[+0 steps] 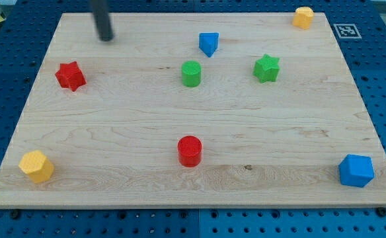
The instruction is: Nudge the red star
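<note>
My tip [106,38], the bare end of a rod tool that held nothing, stood near the bench's [114,132] top-left corner. The red star [70,76] lay apart from it, toward the left edge. A blue triangular block sat near the top edge's middle.

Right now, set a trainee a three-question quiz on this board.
1. True or false: my tip touches the red star.
2. Which block lies nearest the view's top right corner? A) blue block B) yellow block C) green star
3. Fill in: the green cylinder lies toward the view's ____ of the red cylinder.

Key
1. False: the tip stands apart, up and to the view's right of the star.
2. B
3. top
</note>
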`<act>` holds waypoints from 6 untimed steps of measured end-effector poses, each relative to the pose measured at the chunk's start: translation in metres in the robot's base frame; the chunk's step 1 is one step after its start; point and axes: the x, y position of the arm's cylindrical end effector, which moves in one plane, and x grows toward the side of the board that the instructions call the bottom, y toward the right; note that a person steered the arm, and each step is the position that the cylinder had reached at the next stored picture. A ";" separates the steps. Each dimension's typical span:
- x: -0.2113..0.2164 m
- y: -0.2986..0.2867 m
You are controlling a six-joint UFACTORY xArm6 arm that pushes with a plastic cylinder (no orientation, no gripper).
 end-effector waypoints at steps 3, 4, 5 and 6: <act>0.126 -0.059; 0.138 -0.010; 0.138 -0.003; 0.139 -0.042</act>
